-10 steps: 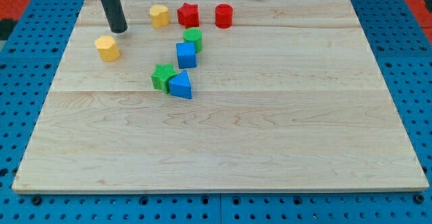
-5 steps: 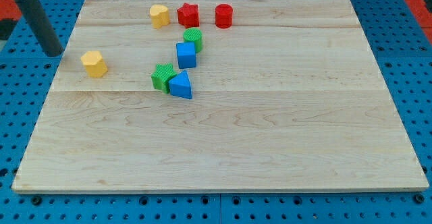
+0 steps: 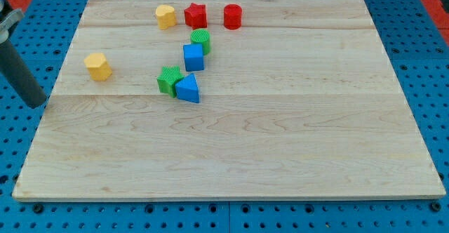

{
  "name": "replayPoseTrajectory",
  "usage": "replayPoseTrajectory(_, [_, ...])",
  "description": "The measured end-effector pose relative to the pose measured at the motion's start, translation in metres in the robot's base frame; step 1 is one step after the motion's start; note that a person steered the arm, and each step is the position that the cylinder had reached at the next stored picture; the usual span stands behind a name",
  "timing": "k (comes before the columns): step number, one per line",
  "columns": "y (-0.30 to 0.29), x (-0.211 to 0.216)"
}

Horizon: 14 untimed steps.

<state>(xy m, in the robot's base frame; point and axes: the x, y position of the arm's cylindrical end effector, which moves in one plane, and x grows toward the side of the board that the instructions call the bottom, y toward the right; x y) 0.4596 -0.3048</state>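
My tip (image 3: 36,103) stands just off the wooden board's left edge, touching no block. The nearest block is a yellow hexagonal one (image 3: 98,66), up and to the right of the tip. Near the view's top lie another yellow block (image 3: 165,15), a red star (image 3: 196,15) and a red cylinder (image 3: 233,15) in a row. Below them a green cylinder (image 3: 200,40) touches a blue cube (image 3: 193,56). Lower still, a green star (image 3: 169,79) sits against a blue triangular block (image 3: 188,88).
The wooden board (image 3: 280,135) rests on a blue pegboard table (image 3: 428,57). The rod's dark shaft (image 3: 17,68) slants up to the view's left edge.
The tip swept from the board's top left down past its left edge. It pushed the left yellow block down and left early on; that block has since stayed still.
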Motion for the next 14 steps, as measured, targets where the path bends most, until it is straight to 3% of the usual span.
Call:
replayPoseTrajectory(4, [0.096,-0.024])
replayPoseTrajectory(14, [0.017,-0.048])
